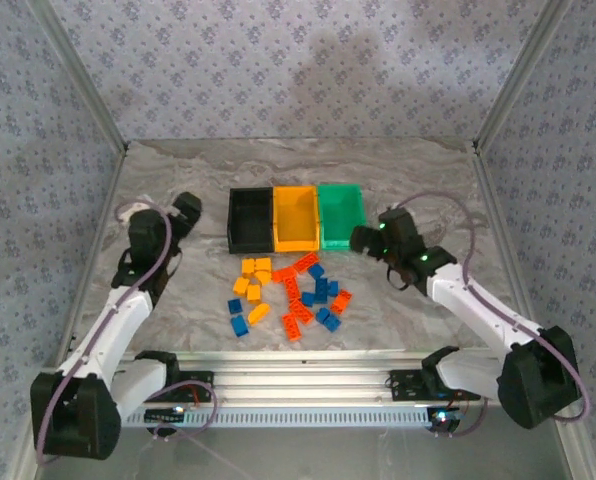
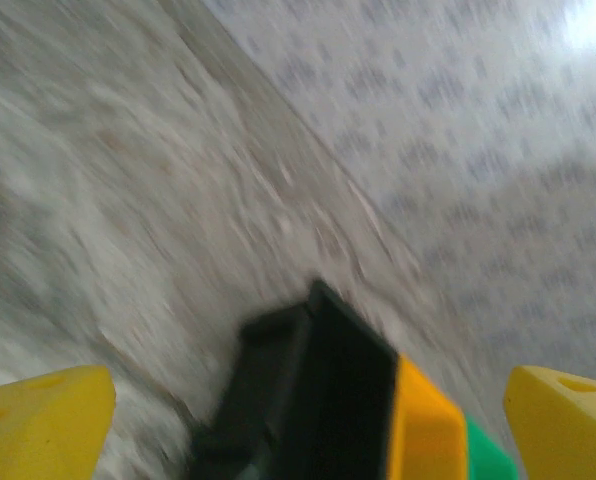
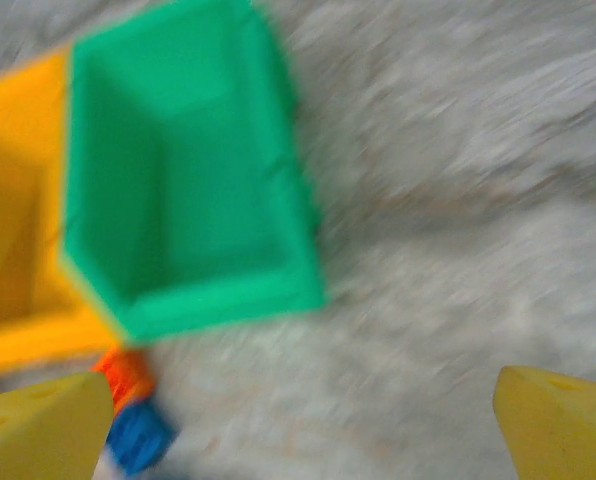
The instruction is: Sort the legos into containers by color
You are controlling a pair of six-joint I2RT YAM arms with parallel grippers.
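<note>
the legos (image 1: 288, 290) lay clustered on the table (image 1: 178, 170) at mid-frame in the top view, just below the row of three containers (image 1: 296, 217); the left fingers (image 2: 40, 418) and right fingers (image 3: 563, 425) were both spread wide, holding nothing

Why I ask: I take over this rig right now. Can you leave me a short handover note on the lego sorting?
Left gripper: fingers open, holding nothing, to the left of the black bin.
Right gripper: fingers open, holding nothing, at the near right corner of the green bin.
Bins: black bin, orange-yellow bin and green bin stand side by side in a row; all look empty.
Legos: a loose pile on the table just in front of the bins.
Done: nothing sorted yet.
Left: every brick into a bin by colour.
</note>
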